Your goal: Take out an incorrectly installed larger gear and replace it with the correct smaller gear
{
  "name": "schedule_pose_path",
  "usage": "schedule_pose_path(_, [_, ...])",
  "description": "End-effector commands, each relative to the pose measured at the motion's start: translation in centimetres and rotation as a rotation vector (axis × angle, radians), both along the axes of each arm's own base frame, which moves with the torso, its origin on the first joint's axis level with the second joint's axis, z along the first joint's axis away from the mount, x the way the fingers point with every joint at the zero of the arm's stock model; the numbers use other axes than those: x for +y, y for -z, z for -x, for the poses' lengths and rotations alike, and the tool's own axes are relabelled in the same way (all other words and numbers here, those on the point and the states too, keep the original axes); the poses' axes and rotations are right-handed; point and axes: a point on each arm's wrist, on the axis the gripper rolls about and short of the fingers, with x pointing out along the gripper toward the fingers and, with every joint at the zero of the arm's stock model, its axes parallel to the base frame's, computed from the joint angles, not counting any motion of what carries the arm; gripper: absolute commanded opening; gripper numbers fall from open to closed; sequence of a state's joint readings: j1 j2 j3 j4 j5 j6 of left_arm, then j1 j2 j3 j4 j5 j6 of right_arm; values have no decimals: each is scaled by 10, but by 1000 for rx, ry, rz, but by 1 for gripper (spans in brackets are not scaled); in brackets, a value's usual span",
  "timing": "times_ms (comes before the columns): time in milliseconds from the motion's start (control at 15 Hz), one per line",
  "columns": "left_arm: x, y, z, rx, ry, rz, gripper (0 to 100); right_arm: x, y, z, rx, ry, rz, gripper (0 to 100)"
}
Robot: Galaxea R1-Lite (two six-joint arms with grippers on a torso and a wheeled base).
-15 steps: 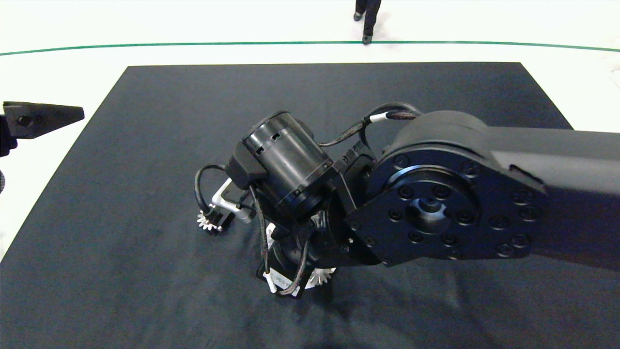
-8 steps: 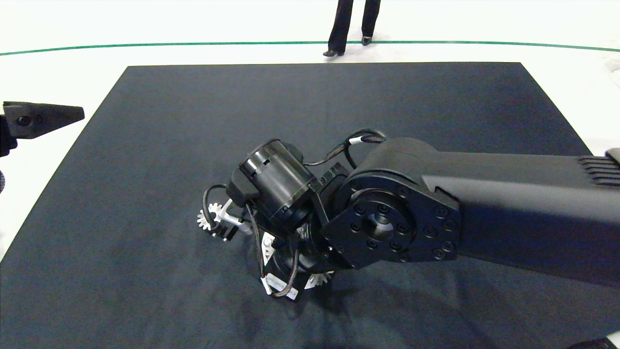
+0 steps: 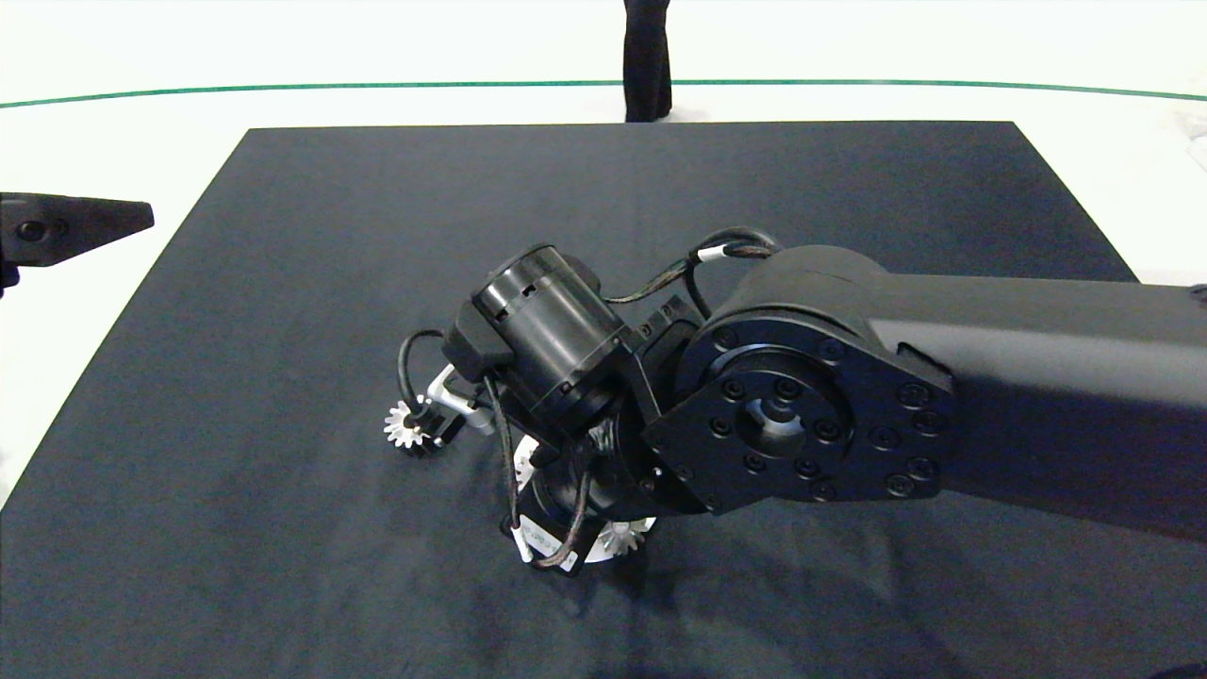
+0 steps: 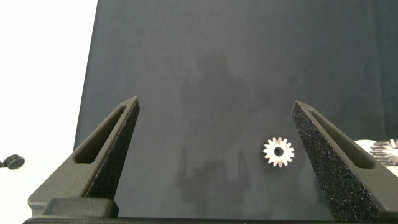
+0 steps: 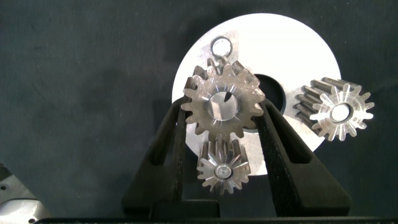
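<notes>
My left gripper (image 3: 75,224) is parked at the far left, just off the edge of the black mat (image 3: 283,236), with its fingers spread wide and nothing between them.

Further in, a lone silver gear lies flat on the mat, apart from the rest. I take it to be the larger gear (image 4: 278,152), though it is too small here to be sure.

My right gripper (image 5: 222,107) hangs over the white disc (image 5: 311,50) near the middle of the mat. It pinches the smaller gear (image 5: 199,109) across its teeth, one finger on each side, leaving the wide centre hole uncovered. The gear rides above the disc and does not yet rest on it.

A small silver post (image 5: 219,45) stands at the disc's rim, just beyond the held gear. One chunky small-holed gear (image 5: 222,167) sits between my right fingers, closer to the wrist. A second chunky gear (image 5: 339,112) stands at the disc's right edge, clear of my fingers.

I judge the smaller gear to be rigid metal, dense for its bulk and not fragile. Its smooth faces could slip or let it twist in the pads. Opposite teeth are the right hold, since they bite into the pads and leave the bore free for seating. I should keep it level, because a tilted bore could jam on its post.
</notes>
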State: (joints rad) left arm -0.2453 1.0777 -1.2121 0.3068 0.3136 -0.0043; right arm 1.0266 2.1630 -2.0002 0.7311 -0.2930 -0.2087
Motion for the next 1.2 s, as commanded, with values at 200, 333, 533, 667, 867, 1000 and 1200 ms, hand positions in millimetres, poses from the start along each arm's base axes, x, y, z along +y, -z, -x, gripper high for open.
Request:
schedule_pose_path(200, [0, -1, 2, -5, -2, 1, 100, 9, 22, -4, 36, 17, 35, 25])
schedule_pose_path(333, [1, -2, 2, -8, -2, 2, 100, 13, 26, -1, 46, 20, 36, 25])
schedule_pose_path(533, [1, -2, 3, -10, -2, 2, 100, 8, 12, 4, 12, 51, 16, 25])
schedule_pose_path(667, [1, -2, 3, -11, -2, 3, 100, 5, 0, 10, -3, 44, -19, 25])
schedule_pose_path(867, [1, -3, 5, -18, -2, 5, 100, 11, -6, 9, -27, 64, -107, 25])
schedule_pose_path(1000, [2, -4, 6, -23, -4, 6, 100, 12, -9, 8, -36, 66, -132, 25])
schedule_pose_path(1200, [2, -4, 6, -24, -4, 6, 100, 16, -13, 6, -59, 77, -200, 25])
